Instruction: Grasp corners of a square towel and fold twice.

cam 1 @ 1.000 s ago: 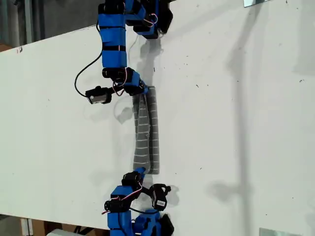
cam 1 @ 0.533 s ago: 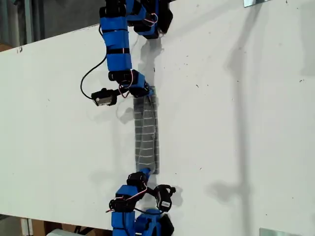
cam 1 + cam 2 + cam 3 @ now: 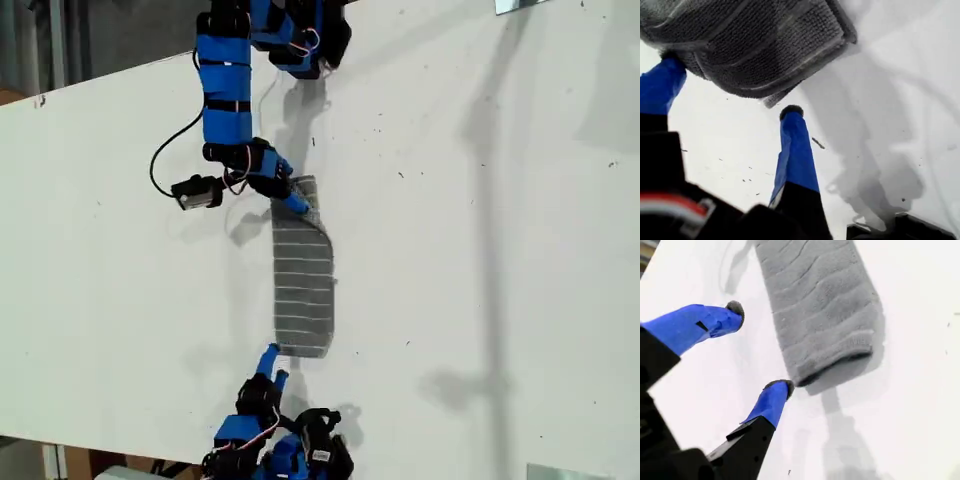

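Exterior view showed the grey towel (image 3: 303,285) folded into a strip mid-table (image 3: 480,250), my first gripper (image 3: 293,200) spread apart at its 12 o'clock end and my second gripper (image 3: 272,362) spread apart at 6 o'clock, so folding looked finished, with both probably needing to back away.

Blue arm segments (image 3: 226,90), black joints, blue tool fingers (image 3: 772,401), dark tips, black cable (image 3: 170,150)

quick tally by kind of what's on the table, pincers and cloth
Blue pincers: 2, my first pincer and my second pincer, both open.
Grey striped towel: 1, folded, lying on the white table.
Total: 3
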